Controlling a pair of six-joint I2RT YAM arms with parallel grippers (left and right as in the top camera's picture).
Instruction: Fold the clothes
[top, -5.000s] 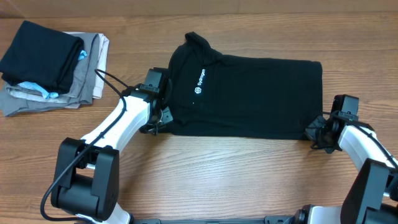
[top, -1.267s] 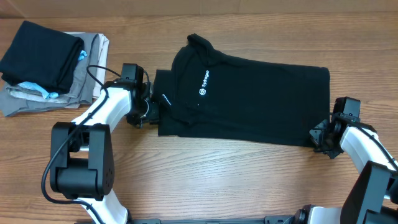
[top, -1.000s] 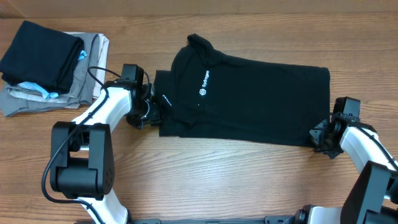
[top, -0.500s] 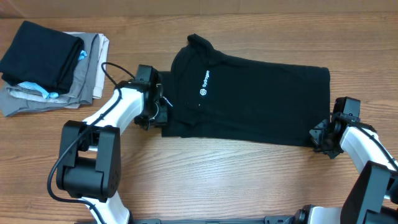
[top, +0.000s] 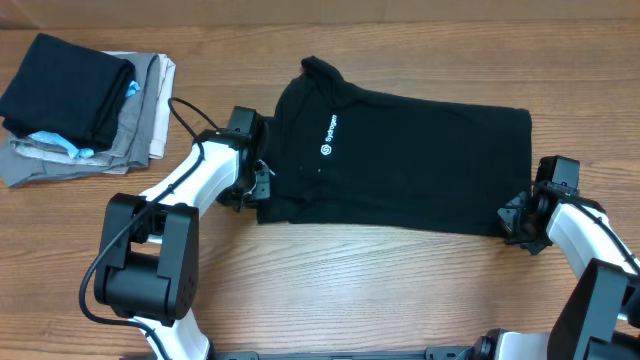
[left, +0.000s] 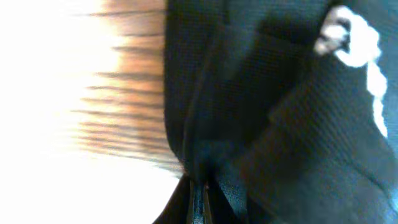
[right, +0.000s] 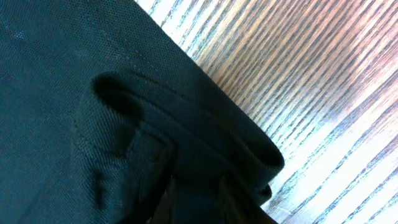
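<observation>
The black shirt (top: 400, 150) lies flat across the table, collar at the upper left, white logo (top: 325, 135) on the chest, sleeves folded in. My left gripper (top: 258, 186) is shut on the shirt's left edge; the left wrist view shows the fabric (left: 261, 124) pinched between the jaws (left: 200, 199). My right gripper (top: 512, 222) is part open at the shirt's lower right corner; the right wrist view shows a bunched fold of cloth (right: 155, 124) between the fingers (right: 196, 199).
A pile of folded garments (top: 80, 100), black on top of grey and beige with light-blue bits, sits at the far left. Bare wooden table (top: 350, 290) runs along the front.
My left gripper has barely moved, and the shirt still lies flat. The right gripper has stayed in place on the corner.
</observation>
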